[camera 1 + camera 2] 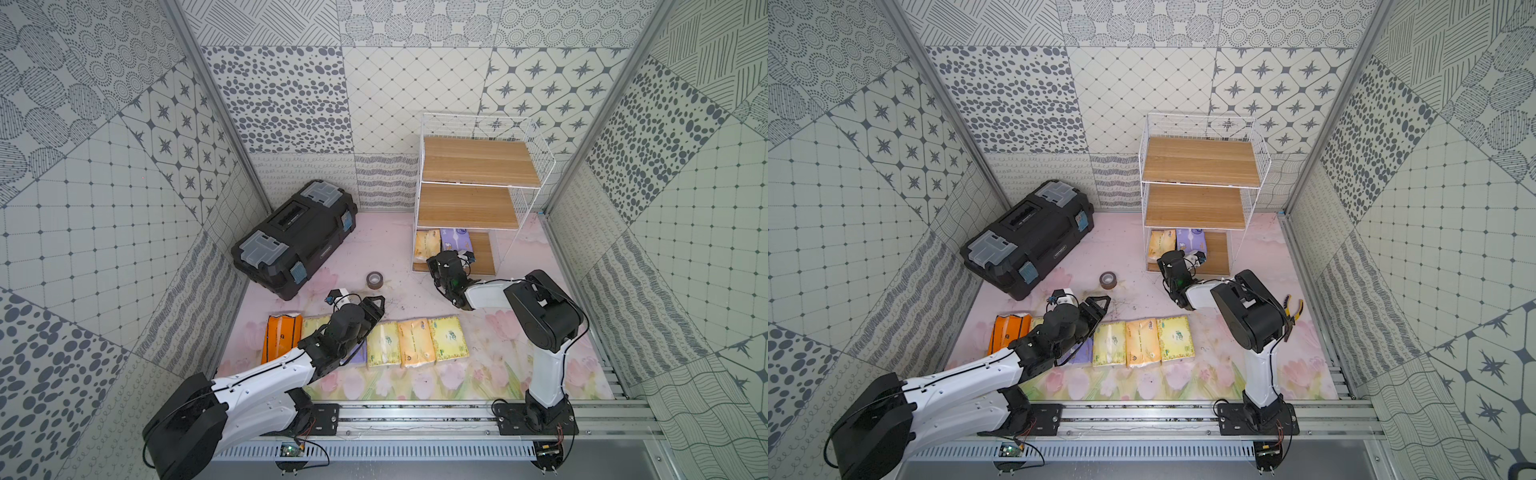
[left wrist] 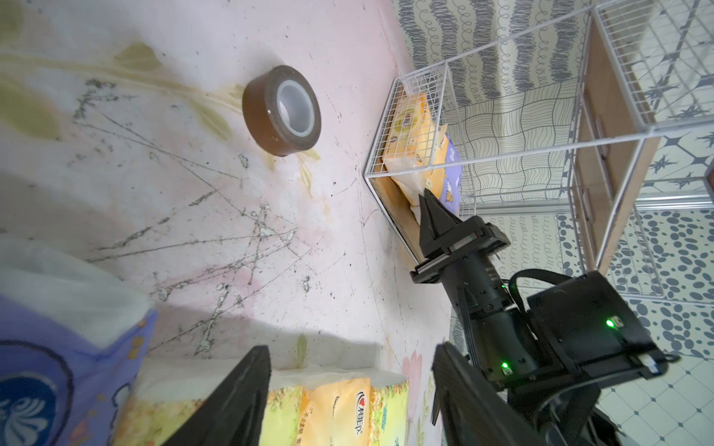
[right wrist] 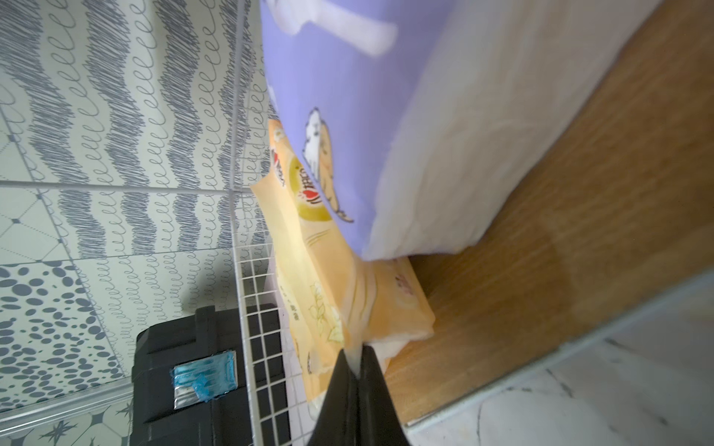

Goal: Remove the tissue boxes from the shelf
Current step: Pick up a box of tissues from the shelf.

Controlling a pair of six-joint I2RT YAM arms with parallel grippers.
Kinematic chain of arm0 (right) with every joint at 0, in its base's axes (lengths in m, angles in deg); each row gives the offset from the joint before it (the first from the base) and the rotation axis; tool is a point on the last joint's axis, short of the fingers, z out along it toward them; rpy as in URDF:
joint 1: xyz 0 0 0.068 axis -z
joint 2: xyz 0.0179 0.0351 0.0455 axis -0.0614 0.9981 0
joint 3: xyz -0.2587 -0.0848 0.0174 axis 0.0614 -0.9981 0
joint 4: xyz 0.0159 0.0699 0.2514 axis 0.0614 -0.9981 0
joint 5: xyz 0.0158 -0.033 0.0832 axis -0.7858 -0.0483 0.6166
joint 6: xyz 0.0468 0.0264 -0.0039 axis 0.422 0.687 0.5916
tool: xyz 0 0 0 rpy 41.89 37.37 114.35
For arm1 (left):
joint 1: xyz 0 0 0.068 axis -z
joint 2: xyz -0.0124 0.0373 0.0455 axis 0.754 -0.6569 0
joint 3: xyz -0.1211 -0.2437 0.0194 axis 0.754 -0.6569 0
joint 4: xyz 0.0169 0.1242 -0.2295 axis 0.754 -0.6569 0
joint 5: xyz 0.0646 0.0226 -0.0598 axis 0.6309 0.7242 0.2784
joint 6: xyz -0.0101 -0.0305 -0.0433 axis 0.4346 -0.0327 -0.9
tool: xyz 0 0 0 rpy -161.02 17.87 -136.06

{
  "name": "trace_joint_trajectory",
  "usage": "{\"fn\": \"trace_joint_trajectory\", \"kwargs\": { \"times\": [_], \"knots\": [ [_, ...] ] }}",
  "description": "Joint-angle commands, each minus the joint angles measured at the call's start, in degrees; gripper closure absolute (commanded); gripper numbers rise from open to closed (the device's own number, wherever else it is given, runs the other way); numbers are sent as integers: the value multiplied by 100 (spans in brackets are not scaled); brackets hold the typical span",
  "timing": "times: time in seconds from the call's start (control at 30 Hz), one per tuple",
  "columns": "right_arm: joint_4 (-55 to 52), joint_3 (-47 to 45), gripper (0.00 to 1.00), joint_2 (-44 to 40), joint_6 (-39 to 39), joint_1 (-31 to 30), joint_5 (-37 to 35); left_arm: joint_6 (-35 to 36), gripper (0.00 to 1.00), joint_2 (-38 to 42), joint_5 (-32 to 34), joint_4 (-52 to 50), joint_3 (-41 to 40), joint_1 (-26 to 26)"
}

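The shelf [image 1: 478,166] stands at the back right, its two upper boards bare. On its bottom board lie a yellow-orange tissue box [image 3: 309,278] against the mesh side and a purple one [image 3: 347,96] beside it. My right gripper [image 3: 357,353] is shut on the crumpled end wrapper of the yellow-orange box at the board's front edge. Several tissue boxes lie in a row on the floor, from an orange one [image 1: 282,336] to a pale yellow-green one [image 1: 449,336]. My left gripper [image 2: 349,347] hovers open over that row, holding nothing. Its arm hides part of a purple box [image 1: 357,353].
A big black toolbox [image 1: 295,237] lies at the back left. A brown tape roll [image 1: 375,279] sits on the floor between the toolbox and the shelf. Yellow-handled pliers [image 1: 1293,309] lie by the right wall. Patterned walls close in on three sides.
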Motion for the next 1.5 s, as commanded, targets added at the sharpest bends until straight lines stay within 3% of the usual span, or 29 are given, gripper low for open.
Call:
{"fn": "trace_joint_trajectory", "kwargs": {
  "times": [0.0,0.63,0.97,1.17,1.47],
  "knots": [
    [257,-256,100,-481,-111,-52,242,-281,27,-137,-102,302,-41,-43],
    [230,-1969,100,-2423,-601,-168,1263,-879,13,-420,-337,811,-55,-61],
    [-665,-2221,100,-3775,-1026,-153,1516,-1499,3,-1419,-932,1879,277,-56],
    [-1103,-2281,100,-4422,-1135,-105,1642,-2164,1,-2400,-1334,3067,632,4],
    [-1780,-2554,100,-5564,-1449,85,1994,-3036,1,-3184,-974,4036,1371,354]
  ]
}}
